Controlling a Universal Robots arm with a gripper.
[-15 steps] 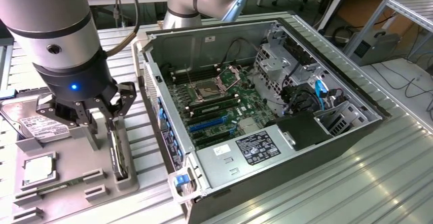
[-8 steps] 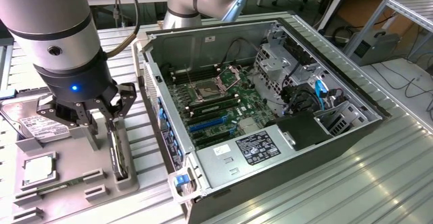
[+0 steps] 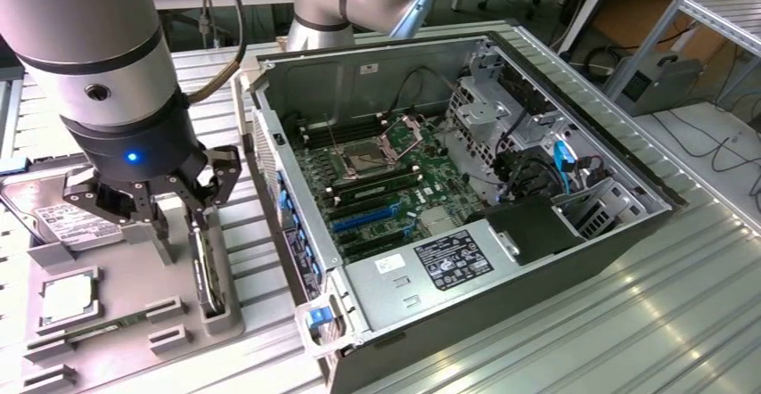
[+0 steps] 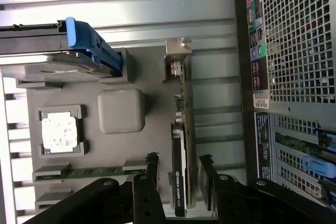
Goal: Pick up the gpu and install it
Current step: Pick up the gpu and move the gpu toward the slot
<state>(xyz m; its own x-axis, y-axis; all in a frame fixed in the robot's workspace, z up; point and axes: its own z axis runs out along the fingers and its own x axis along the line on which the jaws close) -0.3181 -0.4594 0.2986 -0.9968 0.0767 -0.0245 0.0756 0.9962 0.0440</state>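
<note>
The grey tray is holding the gpu on edge, plus a hard drive and a CPU chip. The claw is straddling the gpu, its jaws standing apart.

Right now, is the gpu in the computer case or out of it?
Out. The gpu stands on edge in a slot of the gray tray beside the case, with the open gripper straddling it.
</note>
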